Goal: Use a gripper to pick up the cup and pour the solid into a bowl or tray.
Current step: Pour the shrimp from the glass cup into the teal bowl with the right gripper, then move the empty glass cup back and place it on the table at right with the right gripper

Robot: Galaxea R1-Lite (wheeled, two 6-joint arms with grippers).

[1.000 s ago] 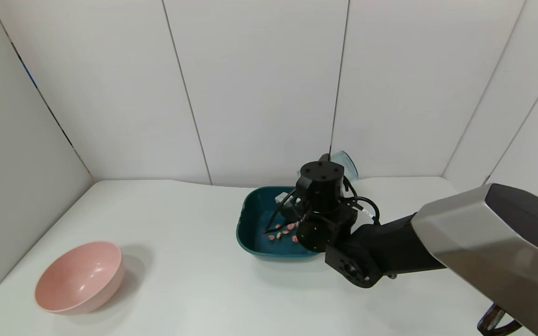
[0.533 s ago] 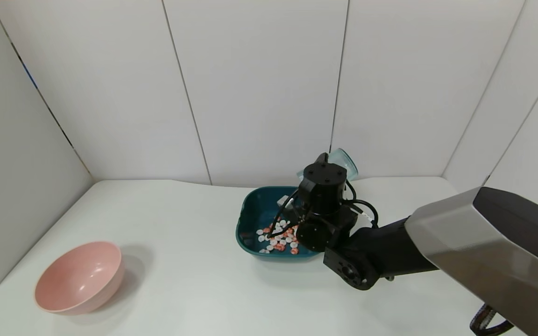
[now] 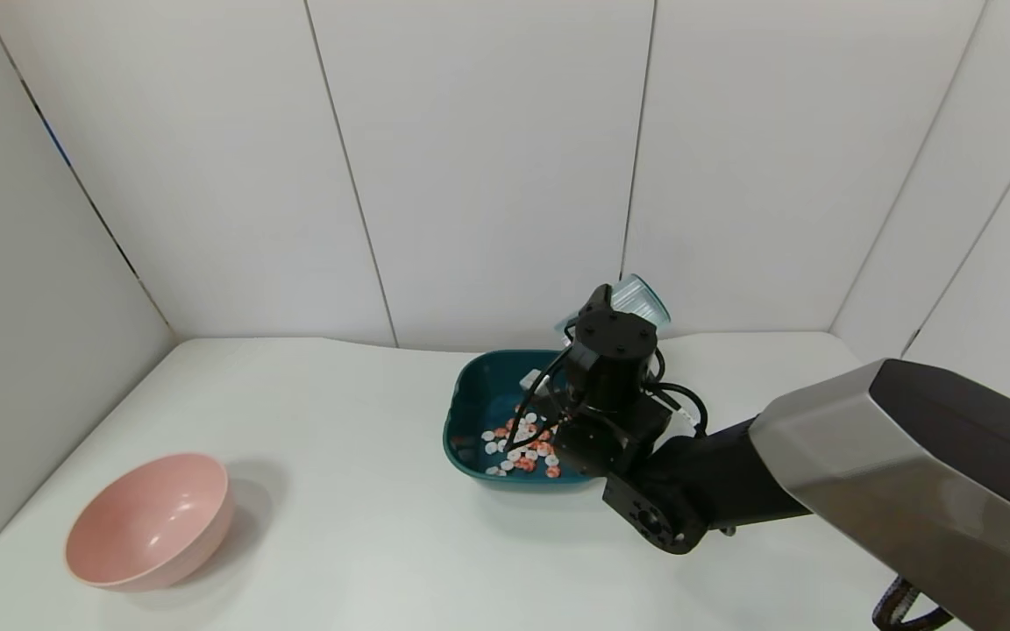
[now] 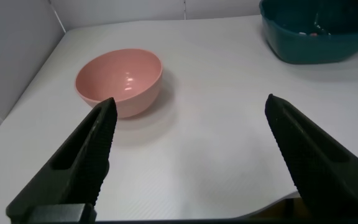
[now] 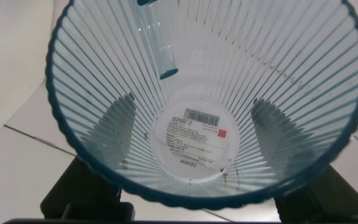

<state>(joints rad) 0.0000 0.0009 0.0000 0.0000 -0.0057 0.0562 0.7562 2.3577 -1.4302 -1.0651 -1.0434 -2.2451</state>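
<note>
- We see the black right gripper (image 3: 600, 307) clamped on the translucent light-blue ribbed plastic cup (image 3: 641, 302), tipped over the dark teal square plastic tray (image 3: 468, 396).
- Small orange-red and white button-like pieces (image 3: 521, 445) lie in the tray; the cup's inside (image 5: 197, 112) looks emptied.
- Our left gripper (image 4: 191, 155) hangs wide open, holding nothing, near the round pink bowl (image 4: 119, 81).

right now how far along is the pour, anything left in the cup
The pour looks done: the orange-red and white solid lies in the teal tray, and the right wrist view shows the cup empty inside. The right gripper holds the cup tipped above the tray. Left: righting and setting the cup down. The left gripper is open near the pink bowl.
</note>
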